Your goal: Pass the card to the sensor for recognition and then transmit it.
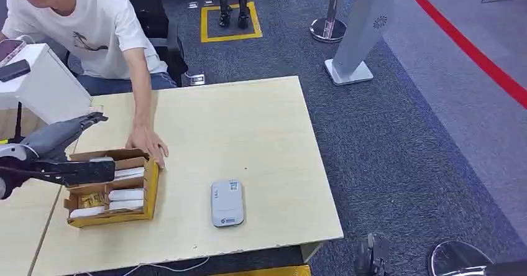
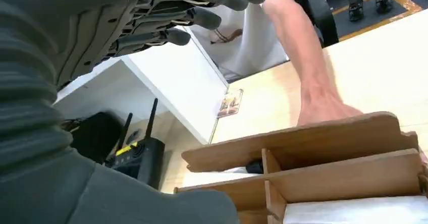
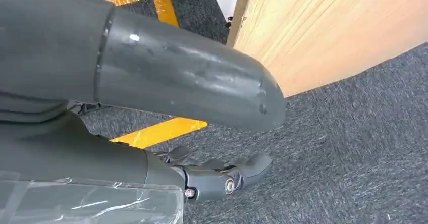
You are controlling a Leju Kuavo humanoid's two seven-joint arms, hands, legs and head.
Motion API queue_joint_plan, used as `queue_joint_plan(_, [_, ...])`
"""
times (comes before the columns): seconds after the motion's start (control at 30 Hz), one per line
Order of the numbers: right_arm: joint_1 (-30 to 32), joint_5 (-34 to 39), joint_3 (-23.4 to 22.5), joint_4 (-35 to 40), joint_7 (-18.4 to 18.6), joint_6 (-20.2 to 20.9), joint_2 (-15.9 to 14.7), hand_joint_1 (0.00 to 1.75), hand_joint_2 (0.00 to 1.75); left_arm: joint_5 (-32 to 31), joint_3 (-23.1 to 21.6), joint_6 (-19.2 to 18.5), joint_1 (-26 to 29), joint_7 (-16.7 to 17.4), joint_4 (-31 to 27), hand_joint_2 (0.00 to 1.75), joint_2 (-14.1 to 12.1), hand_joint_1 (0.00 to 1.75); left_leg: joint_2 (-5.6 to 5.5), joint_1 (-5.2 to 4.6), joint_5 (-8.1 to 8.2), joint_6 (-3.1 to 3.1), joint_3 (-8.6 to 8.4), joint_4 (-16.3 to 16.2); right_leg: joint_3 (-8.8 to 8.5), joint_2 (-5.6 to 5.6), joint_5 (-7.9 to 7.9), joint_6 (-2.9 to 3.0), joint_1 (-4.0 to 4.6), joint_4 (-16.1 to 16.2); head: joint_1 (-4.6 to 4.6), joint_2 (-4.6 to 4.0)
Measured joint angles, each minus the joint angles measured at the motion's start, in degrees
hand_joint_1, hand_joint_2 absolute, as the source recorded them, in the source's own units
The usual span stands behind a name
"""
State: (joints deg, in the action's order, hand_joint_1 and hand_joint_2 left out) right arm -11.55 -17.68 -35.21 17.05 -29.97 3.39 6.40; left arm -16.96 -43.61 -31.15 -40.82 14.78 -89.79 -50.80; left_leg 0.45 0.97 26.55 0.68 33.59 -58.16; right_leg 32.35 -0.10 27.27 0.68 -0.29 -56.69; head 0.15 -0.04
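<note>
Head view shows the left hand (image 1: 74, 145) hovering empty, fingers spread, over the card box (image 1: 151, 189), cards (image 1: 126, 195) still inside, sensor (image 1: 227, 202) beside it untouched, right hand (image 3: 222, 176) open, empty.

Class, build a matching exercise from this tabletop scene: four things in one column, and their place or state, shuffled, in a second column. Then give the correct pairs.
1. cardboard box
2. sensor
3. left hand
4. person's hand

A. lies flat on the bare table, right of the box
B. rests on the table at the box's far edge
C. holds white cards in compartments
D. reaches over the box, fingers apart

Pairs: 1-C, 2-A, 3-D, 4-B
</note>
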Motion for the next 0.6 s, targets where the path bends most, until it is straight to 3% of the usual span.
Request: queue_joint_plan(0.6, [0.0,0.3,0.0,0.0,-0.1,-0.6,-0.2,0.0,0.0,3.0,-3.7,-1.5,-5.8,-1.3,1.5,1.75,0.8,0.0,-0.01,0.0,0.0,0.0,0.0,0.0,0.01,-0.01,0.0,0.0,0.0,0.0,0.0,0.0])
